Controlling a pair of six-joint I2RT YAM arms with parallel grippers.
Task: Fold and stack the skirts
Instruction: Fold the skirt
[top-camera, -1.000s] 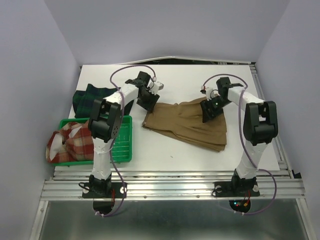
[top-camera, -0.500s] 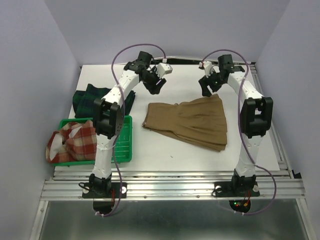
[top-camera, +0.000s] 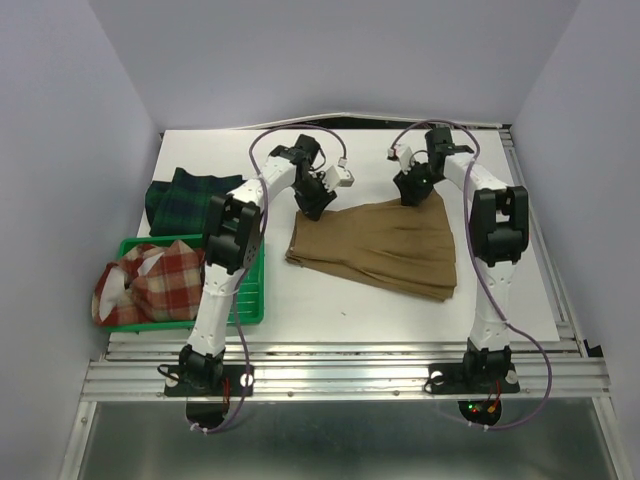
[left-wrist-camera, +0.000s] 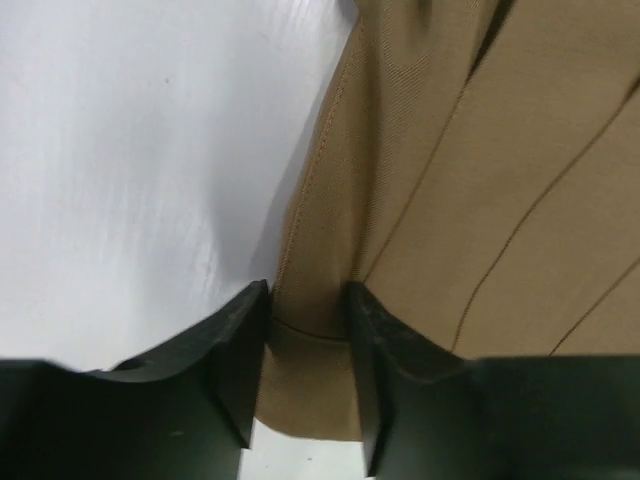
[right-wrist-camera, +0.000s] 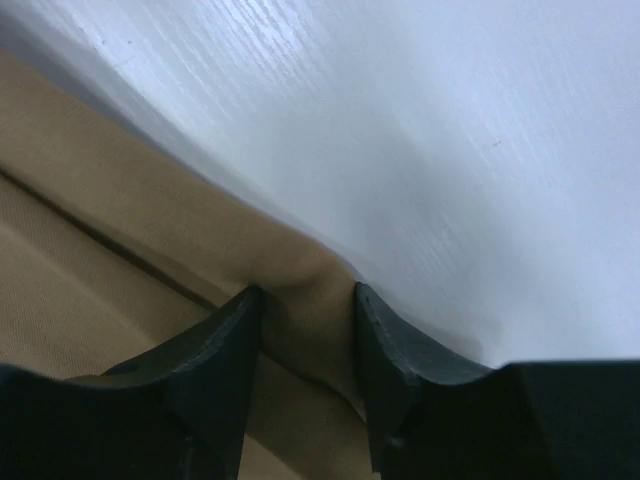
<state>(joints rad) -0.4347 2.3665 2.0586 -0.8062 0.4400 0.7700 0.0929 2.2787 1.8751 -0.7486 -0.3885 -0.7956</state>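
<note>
The tan-brown pleated skirt (top-camera: 380, 245) lies flat in the middle of the table. My left gripper (top-camera: 313, 206) is down on its far left corner. In the left wrist view the gripper (left-wrist-camera: 307, 300) has its jaws close together with the skirt's hem corner (left-wrist-camera: 330, 240) between them. My right gripper (top-camera: 411, 193) is down on the far right corner. In the right wrist view the gripper (right-wrist-camera: 308, 300) is closing around a raised ridge of the tan cloth (right-wrist-camera: 140, 230). The dark tartan skirt (top-camera: 190, 197) lies at the far left. The red plaid skirt (top-camera: 145, 282) lies bunched in the tray.
A green plastic tray (top-camera: 248, 290) stands at the near left and holds the plaid skirt. The white table (top-camera: 330, 300) ends at an aluminium rail along its near edge. Grey walls close in the left, back and right.
Both grippers rose off the tan skirt and swung towards the back, then came down again onto its far corners. The skirt stayed almost still.
</note>
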